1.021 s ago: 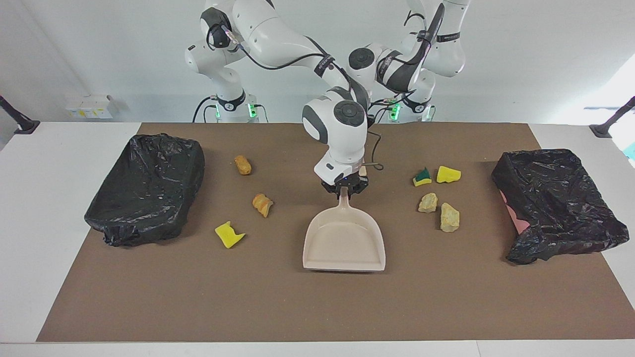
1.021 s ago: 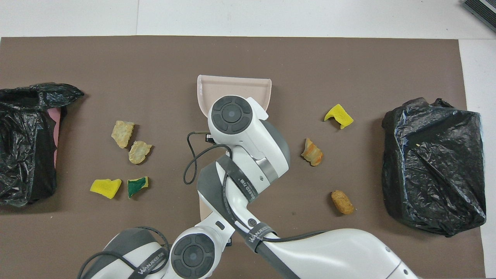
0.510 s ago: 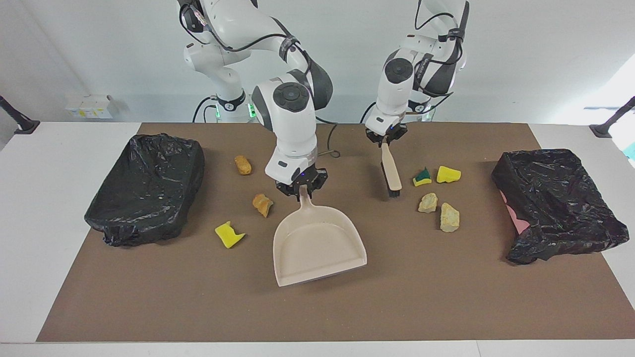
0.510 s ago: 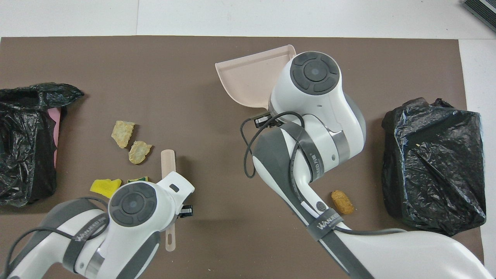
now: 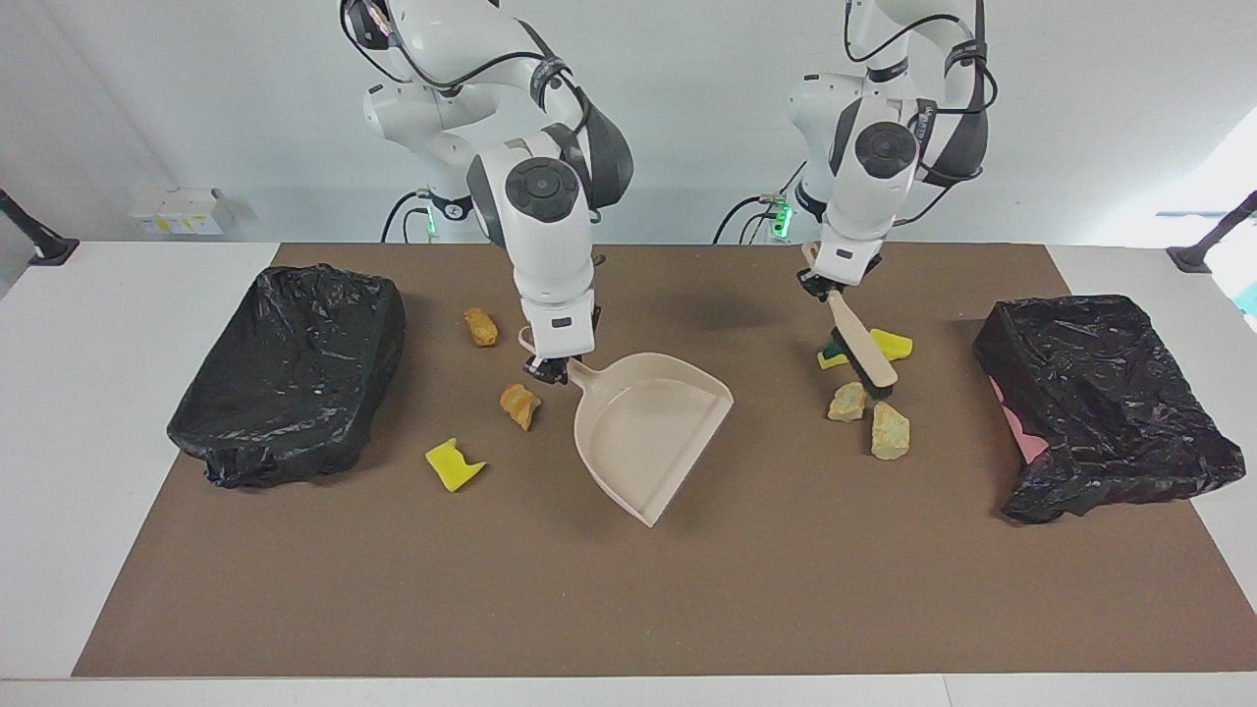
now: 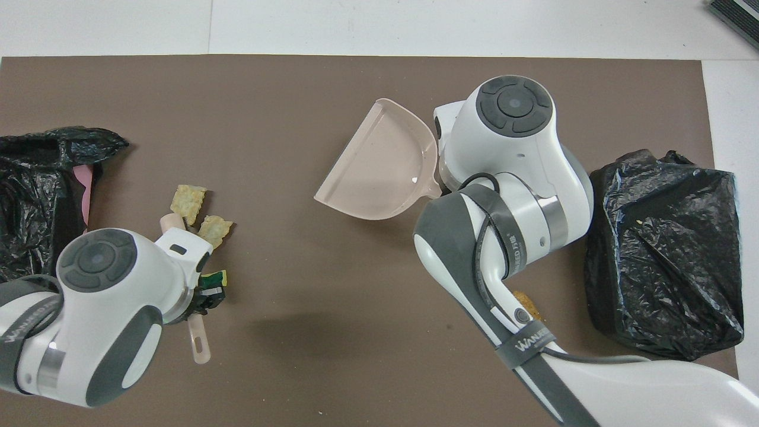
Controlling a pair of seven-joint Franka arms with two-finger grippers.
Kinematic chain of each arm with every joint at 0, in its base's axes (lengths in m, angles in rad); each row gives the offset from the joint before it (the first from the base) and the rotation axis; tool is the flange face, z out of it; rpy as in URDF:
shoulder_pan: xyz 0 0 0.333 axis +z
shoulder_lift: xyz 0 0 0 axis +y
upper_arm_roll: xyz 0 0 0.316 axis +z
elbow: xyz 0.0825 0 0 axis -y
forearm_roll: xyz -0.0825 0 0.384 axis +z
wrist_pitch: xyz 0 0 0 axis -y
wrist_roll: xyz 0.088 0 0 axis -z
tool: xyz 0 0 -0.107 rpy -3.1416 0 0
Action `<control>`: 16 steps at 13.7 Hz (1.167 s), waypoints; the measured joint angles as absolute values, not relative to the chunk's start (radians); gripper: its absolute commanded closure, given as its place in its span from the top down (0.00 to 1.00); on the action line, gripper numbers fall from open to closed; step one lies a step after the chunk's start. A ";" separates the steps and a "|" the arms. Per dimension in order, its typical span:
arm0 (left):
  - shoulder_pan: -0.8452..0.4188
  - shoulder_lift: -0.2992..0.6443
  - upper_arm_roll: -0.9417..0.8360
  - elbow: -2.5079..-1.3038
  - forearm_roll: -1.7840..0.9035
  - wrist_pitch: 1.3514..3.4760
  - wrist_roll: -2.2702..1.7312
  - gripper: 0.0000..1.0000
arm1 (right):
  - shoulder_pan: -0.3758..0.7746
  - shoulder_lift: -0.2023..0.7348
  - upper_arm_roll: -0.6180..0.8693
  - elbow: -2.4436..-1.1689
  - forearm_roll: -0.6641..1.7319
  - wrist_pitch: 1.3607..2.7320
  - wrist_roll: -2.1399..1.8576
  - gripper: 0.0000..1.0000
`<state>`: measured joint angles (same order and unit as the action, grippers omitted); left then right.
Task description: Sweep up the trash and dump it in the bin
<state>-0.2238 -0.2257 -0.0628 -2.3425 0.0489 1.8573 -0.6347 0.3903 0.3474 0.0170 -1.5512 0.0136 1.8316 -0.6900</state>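
Your right gripper (image 5: 548, 369) pinches dustpan (image 5: 650, 432) handle, pan tilted, mouth turned toward left arm's end so scraps can be pushed in. Your left gripper (image 5: 823, 285) clamps brush (image 5: 864, 351) handle, bristles in the air above four trash scraps (image 5: 869, 393). Three more scraps (image 5: 491, 393) lie beside dustpan handle, toward right arm's end. Dustpan empty; no scrap binned yet, apparently.
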 measured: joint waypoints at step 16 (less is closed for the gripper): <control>-0.116 -0.330 -0.088 -2.591 -0.012 1.994 -0.691 0.00 | 0.541 0.447 0.024 -1.647 -0.190 1.990 -0.822 0.00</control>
